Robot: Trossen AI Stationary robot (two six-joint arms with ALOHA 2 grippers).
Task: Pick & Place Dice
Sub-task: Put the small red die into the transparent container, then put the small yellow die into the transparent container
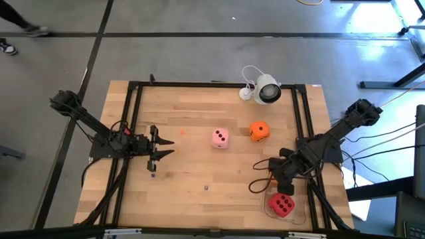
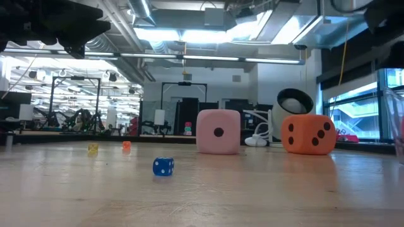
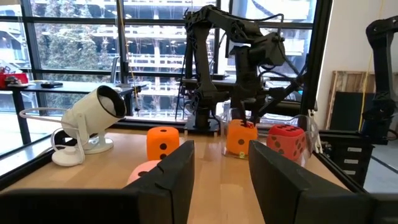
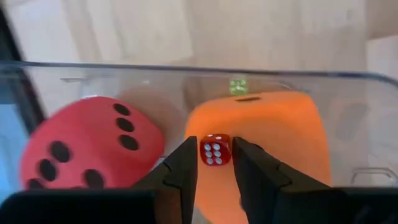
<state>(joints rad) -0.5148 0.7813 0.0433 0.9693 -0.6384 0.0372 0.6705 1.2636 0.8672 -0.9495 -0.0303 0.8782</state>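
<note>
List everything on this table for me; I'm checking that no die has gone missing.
pink die: one, pale pink, mid-table
orange die: one, orange, beside the pink die
red die: one, red, inside the clear bin
second orange die: one, orange, in the bin beside the red die
small dice: blue, yellow, orange, loose on the table; green, by the bin's far wall
clear bin: one, transparent, near-right corner
lamp: one, white, far edge
table: one, wooden, black-framed
left gripper: open, empty, left side
right gripper: over the bin, part open above the small red die
</note>
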